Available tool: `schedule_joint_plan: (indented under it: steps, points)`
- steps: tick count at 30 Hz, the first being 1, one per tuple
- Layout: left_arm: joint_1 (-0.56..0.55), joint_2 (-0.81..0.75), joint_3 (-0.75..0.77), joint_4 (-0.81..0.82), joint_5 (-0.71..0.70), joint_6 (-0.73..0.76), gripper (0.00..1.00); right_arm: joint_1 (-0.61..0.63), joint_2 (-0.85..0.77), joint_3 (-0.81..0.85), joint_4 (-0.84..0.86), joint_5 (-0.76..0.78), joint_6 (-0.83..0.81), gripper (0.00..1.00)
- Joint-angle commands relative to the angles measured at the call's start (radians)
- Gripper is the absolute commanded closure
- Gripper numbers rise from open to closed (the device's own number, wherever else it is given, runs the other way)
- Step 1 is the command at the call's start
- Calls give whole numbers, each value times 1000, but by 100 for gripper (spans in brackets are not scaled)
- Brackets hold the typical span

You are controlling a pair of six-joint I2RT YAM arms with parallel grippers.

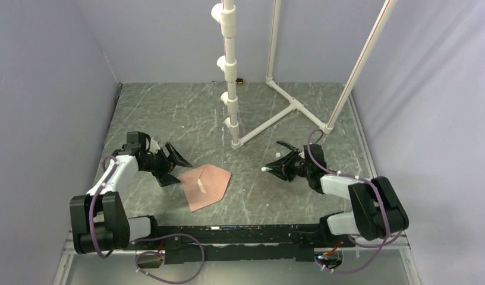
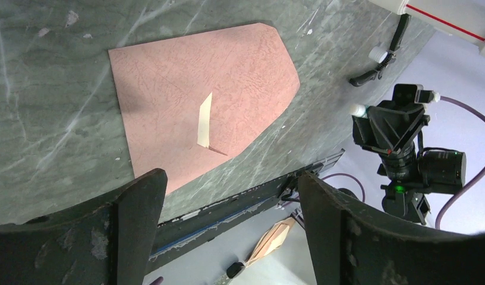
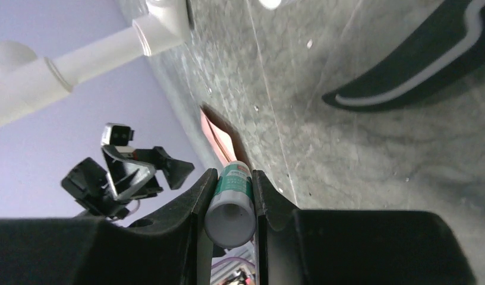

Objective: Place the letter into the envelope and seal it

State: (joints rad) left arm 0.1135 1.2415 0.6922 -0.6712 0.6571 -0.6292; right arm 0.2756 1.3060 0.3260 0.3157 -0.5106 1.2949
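The envelope (image 1: pixel 215 181) (image 2: pixel 169 77) (image 3: pixel 219 133) is lying flat on the grey marbled table (image 1: pixel 169 113), near the front edge and a little left of the middle. A small pale strip (image 1: pixel 201 185) (image 2: pixel 204 120) is sitting on its middle. The left gripper (image 1: pixel 176 169) (image 2: pixel 231 178) is hovering just beside the envelope's left edge, its fingers spread wide and gripping nothing. Well apart on the right side, the right gripper (image 1: pixel 276 159) (image 3: pixel 233 175) is clamping a small white tube (image 1: pixel 265 170) (image 3: pixel 230 205) with a green label, low over the table.

A robotics lab cell: plain lavender walls (image 1: pixel 44 89) box a marbled tabletop (image 1: pixel 169 113) and PVC-pipe frame (image 1: pixel 295 105).
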Motion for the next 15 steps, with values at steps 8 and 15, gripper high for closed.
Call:
schedule_joint_plan:
  steps: [8,15]
  points:
    - [-1,46,19,10,6,16,16,-106,176,100,111,-86,-15,87]
    - [-2,62,21,13,3,18,16,-129,246,148,86,-81,-22,80]
